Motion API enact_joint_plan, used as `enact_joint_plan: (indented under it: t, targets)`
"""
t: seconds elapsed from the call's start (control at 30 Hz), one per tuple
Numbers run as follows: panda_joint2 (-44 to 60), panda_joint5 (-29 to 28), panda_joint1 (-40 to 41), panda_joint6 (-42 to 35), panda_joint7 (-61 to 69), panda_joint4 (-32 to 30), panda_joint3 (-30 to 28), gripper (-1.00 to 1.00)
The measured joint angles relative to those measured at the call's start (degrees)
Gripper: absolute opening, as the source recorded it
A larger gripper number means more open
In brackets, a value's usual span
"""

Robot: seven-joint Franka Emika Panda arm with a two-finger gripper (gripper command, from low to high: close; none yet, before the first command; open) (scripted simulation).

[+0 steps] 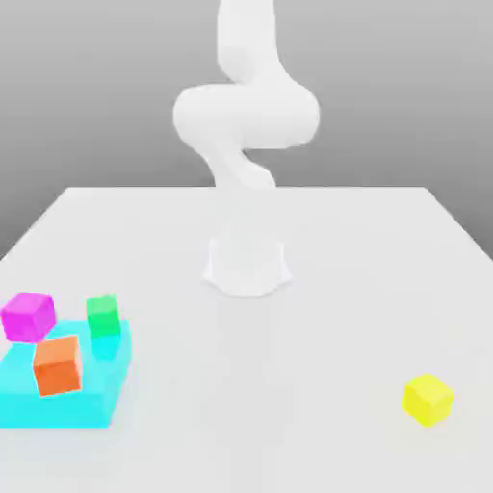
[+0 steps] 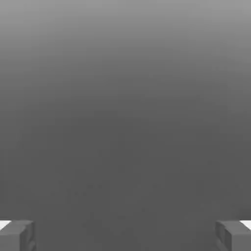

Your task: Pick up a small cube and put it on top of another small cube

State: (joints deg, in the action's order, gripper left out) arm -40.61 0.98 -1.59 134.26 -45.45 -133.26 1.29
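fingers (image 2: 17, 236): spread wide, empty | yellow cube (image 1: 428, 399): alone on counter (image 1: 318, 385), exterior view's right | magenta (image 1: 28, 316), green (image 1: 103, 315), orange (image 1: 57, 365) cubes: on cyan block (image 1: 67, 404), left

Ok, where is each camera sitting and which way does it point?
Exterior view: off the arm, looking across the table at the arm and its base; yellow cube on the exterior view's right, other cubes on a cyan block at its left.
Hand view: on the hand, facing bare grey surface; open claw, fingertips at the edges.
Shared: nothing recognisable.
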Motion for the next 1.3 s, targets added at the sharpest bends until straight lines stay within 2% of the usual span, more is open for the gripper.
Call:
enact_joint_plan:
  t: [0.27, 0.5, 0.77, 0.97, 1.0, 1.2, 1.3]
  targets:
    - [16.8, 1.8, -5.2, 8.1, 0.3, -4.8, 5.1, 0.00]
    - [31.3, 0.6, -9.0, 15.1, -1.4, -8.9, 10.7, 0.00]
    - [48.4, -6.6, -16.5, 22.9, -7.6, -13.6, 13.0, 0.00]
    - [61.0, -13.9, -21.8, 31.4, -13.2, -12.6, 8.0, 0.00]
    - [62.8, -14.7, -22.7, 32.8, -13.9, -12.2, 6.9, -1.00]
    - [63.7, -15.0, -23.3, 33.6, -14.2, -12.0, 6.3, -1.00]
    - [60.1, -13.0, -22.0, 30.8, -12.7, -12.8, 8.0, -1.00]
